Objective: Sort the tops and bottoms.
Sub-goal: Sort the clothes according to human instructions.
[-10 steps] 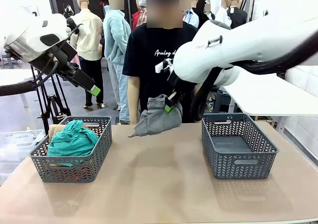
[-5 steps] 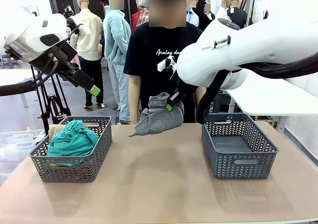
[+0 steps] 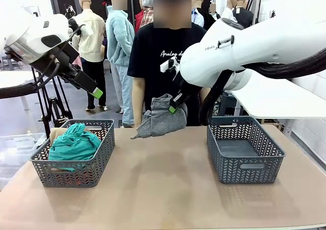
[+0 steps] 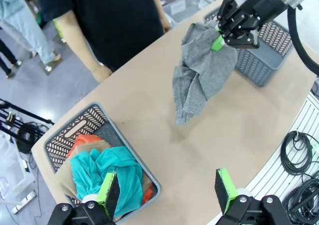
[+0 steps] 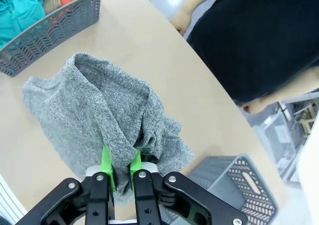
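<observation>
A grey garment [image 3: 162,119] hangs above the far middle of the table, pinched in my right gripper [image 3: 173,108], which is shut on its top fold. The right wrist view has the same grey garment [image 5: 104,120] bunched between the green pads [image 5: 119,167]. In the left basket [image 3: 75,156] lies a teal-green garment [image 3: 74,142] over a tan-beige one [image 4: 65,172] and an orange-red one [image 4: 83,142]. My left gripper [image 3: 94,92] is open, raised high above that basket with nothing between its fingers [image 4: 108,192].
An empty grey basket [image 3: 243,147] stands at the table's right. A person in a black T-shirt stands at the far edge, one hand [image 4: 102,73] near the table rim. Cables [image 4: 298,152] lie below the table's near side.
The right arm has hardly moved, still holding the grey garment in the same place. The left arm has not moved.
</observation>
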Robot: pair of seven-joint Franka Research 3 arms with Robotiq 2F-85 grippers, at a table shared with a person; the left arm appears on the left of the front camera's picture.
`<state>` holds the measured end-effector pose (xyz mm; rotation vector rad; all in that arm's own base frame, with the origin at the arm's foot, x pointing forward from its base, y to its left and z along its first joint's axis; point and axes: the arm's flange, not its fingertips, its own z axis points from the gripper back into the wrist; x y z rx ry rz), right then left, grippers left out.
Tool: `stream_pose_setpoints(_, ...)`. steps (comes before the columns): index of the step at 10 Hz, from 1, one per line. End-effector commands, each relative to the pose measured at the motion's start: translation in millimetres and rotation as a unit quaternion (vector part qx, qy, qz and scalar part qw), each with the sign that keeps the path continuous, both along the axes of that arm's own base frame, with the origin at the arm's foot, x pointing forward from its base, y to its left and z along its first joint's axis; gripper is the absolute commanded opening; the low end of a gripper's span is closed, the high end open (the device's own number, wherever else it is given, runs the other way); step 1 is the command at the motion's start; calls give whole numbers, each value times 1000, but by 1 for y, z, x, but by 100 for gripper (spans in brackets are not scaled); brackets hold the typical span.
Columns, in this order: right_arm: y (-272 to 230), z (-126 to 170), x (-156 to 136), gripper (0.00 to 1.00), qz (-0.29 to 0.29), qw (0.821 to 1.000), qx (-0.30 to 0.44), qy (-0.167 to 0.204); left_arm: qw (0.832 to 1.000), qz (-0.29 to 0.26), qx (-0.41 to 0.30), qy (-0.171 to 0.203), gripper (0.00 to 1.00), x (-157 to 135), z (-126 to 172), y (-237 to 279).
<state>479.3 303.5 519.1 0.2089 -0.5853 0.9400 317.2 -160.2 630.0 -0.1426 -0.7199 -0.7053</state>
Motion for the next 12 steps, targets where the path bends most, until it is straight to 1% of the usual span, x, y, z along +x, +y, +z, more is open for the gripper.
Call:
stream_pose_setpoints(1, 1, 4, 0, 0, -1, 1000, -4, 4, 1000, 2, -6, 2, 100, 0, -1, 1)
stream_pose_setpoints(12, 1, 4, 0, 0, -1, 1000, -4, 4, 1000, 2, -6, 2, 100, 0, -1, 1)
